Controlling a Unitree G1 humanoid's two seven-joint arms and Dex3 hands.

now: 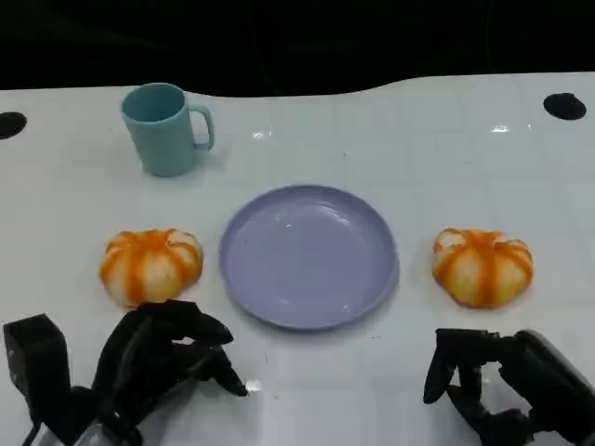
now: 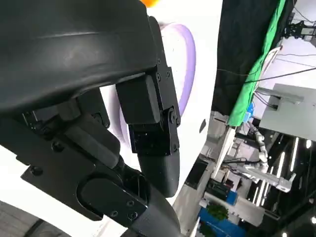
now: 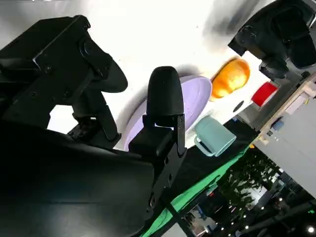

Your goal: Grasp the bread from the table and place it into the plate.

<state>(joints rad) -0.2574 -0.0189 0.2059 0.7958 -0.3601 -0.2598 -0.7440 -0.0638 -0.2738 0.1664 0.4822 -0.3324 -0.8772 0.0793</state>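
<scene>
Lavender plate [image 1: 310, 255] is sitting bare at worktop [image 1: 418, 139] centre, with a pumpkin-shaped bread [image 1: 152, 265] left and another bread [image 1: 482, 267] right. Teal mug [image 1: 165, 128] interior is partly visible. Left hand [image 1: 158, 358] and right hand [image 1: 483, 381] are hovering, fingers apart, holding nothing; both forearms are cut off.

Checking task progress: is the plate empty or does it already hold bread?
Empty. The purple plate has a bare surface; one bread lies on the table to its left, the other bread to its right, both outside the rim.
</scene>
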